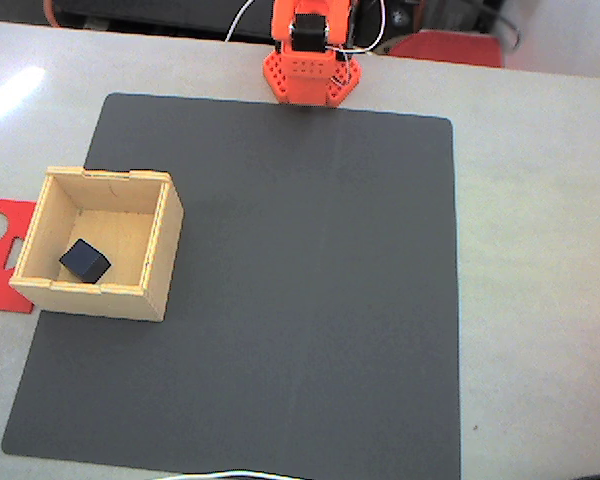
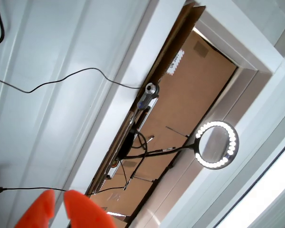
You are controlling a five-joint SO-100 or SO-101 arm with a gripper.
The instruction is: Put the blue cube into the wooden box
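The blue cube (image 1: 85,260) sits inside the wooden box (image 1: 162,252), on its floor near the front-left corner as the fixed view shows it, turned a little askew to the walls. The box stands on the left edge of a dark grey mat (image 1: 310,300), partly overhanging it, and a flat red cut-out sheet (image 1: 0,245) lies on the pale worktop (image 1: 540,300) just beside the box's left wall. The arm's orange base (image 1: 310,75) stands at the mat's far edge, well apart from the box. In the wrist view the gripper (image 2: 57,202) points up toward a ring lamp (image 2: 217,145) and a small webcam (image 2: 149,92) on a cardboard panel; its two orange fingertips (image 2: 40,209) stand a narrow gap apart, holding nothing.
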